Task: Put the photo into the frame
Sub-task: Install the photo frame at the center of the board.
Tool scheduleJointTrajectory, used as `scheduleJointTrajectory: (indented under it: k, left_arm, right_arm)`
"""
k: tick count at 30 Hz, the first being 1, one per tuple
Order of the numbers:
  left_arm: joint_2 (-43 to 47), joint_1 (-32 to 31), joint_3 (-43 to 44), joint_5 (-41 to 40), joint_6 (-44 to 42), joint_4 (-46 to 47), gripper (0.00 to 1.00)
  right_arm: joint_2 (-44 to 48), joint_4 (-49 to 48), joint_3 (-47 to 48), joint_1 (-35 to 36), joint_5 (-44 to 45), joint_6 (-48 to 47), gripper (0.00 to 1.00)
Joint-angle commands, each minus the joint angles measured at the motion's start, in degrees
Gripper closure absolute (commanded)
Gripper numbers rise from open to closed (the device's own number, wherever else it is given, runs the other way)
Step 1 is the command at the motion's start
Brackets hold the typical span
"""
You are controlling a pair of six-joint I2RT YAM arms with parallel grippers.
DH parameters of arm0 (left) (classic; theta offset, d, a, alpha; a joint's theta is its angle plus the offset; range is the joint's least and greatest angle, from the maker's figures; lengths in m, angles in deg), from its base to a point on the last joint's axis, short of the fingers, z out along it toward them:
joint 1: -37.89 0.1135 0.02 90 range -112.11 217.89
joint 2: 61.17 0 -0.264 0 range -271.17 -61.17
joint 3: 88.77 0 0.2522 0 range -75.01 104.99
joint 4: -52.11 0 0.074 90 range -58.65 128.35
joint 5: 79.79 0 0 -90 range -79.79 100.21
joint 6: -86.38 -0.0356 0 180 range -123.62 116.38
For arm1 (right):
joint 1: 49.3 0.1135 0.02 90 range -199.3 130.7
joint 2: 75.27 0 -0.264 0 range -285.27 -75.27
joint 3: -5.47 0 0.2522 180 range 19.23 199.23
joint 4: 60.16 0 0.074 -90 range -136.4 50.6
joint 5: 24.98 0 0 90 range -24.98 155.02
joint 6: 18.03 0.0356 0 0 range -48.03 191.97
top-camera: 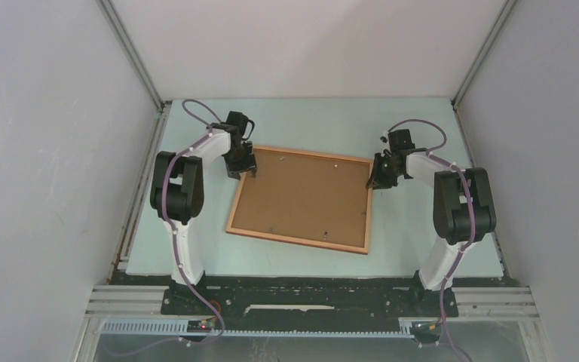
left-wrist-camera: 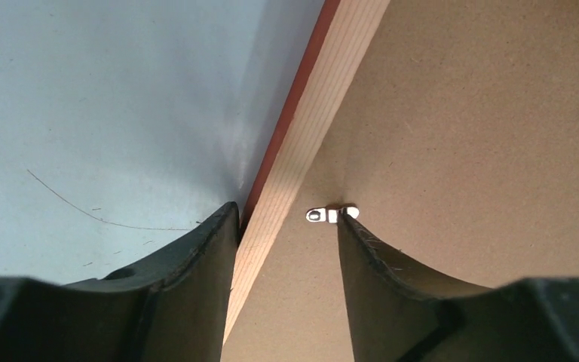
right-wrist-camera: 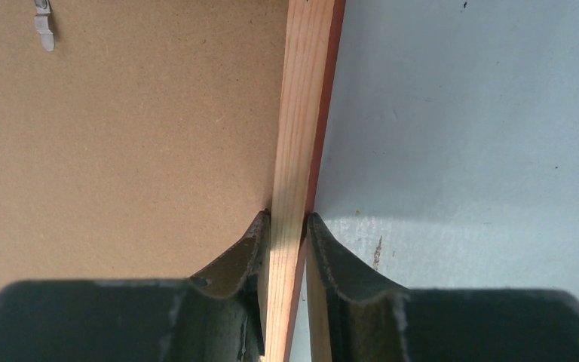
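The frame lies face down on the table, its thin wooden rim around a brown backing board. The photo is hidden. My left gripper is at the frame's far left corner. In the left wrist view it stands open astride the rim, one finger outside against the rim's edge and the other on the backing board at a small metal tab. My right gripper is at the far right corner. In the right wrist view it is shut on the rim.
The pale green table is walled in by grey panels at the left, right and back. A second metal tab sits on the backing board. Both arm bases stand at the near edge.
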Motion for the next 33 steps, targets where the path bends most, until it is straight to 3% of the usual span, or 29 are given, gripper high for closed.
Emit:
scheduleJointTrajectory:
  k: [1,6,13,20,24,29,33]
  left_arm:
    - [-0.77,0.64,2.76,-2.83,3.87,0.97,0.48]
    - [-0.98,1.63,1.63,-2.73,6.7,2.3,0.63]
    - [0.99,4.45,-2.13,0.72,10.41,7.08,0.68]
    - [5.46,3.48,-4.66,0.64,5.71,5.41,0.58]
    - [8.55,3.41,-6.64,0.61,2.9,5.04,0.46]
    - [9.01,2.19,-5.61,-0.11,-0.28,2.81,0.31]
    - [6.94,0.92,-3.65,-2.06,-1.66,0.83,0.26]
  right_arm:
    - [-0.67,-0.9,0.58,0.77,-3.09,-0.93,0.78]
    - [-0.68,-0.9,0.59,0.75,-3.25,-0.93,0.79]
    - [-0.85,-0.9,0.51,0.66,-3.86,-1.04,0.8]
    - [-1.0,-1.1,0.54,0.4,-4.68,-0.91,0.8]
    - [-0.99,-1.16,0.45,0.4,-5.12,-0.97,0.81]
    - [-0.98,-1.34,0.33,0.31,-5.51,-0.93,0.81]
    - [-0.93,-1.43,0.24,0.15,-5.75,-0.93,0.81]
